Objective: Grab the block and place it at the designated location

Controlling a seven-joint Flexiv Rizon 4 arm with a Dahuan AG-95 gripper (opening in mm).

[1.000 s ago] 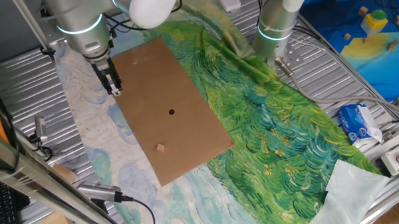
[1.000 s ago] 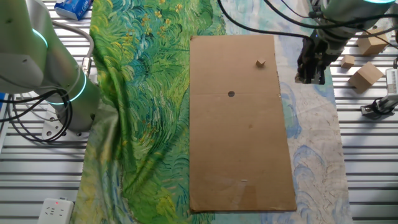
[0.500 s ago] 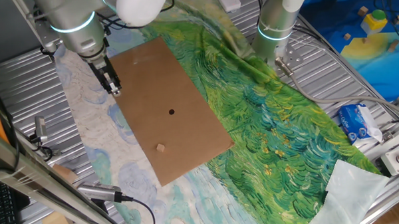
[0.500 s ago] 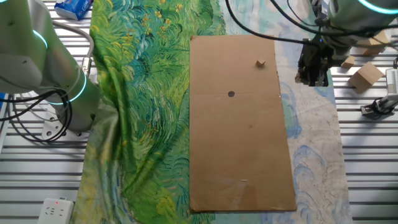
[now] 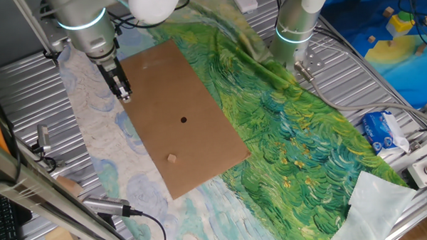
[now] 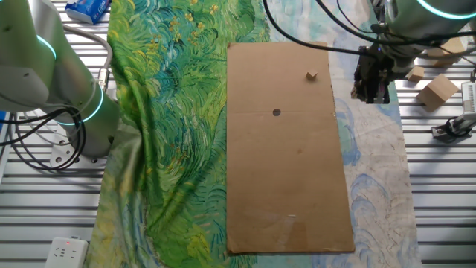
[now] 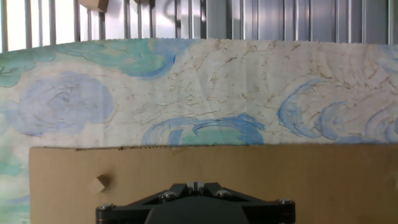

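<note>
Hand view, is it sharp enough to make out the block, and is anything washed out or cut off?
Hand view: the block is small but crisp on the cardboard sheet; the metal slats at the top are glary; the gripper shows only at the bottom edge. One fixed view: evenly lit, block sharp.

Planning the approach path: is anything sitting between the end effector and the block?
Nothing visible. The end effector hovers beside the cardboard sheet; only bare cardboard lies between it and the block.
</note>
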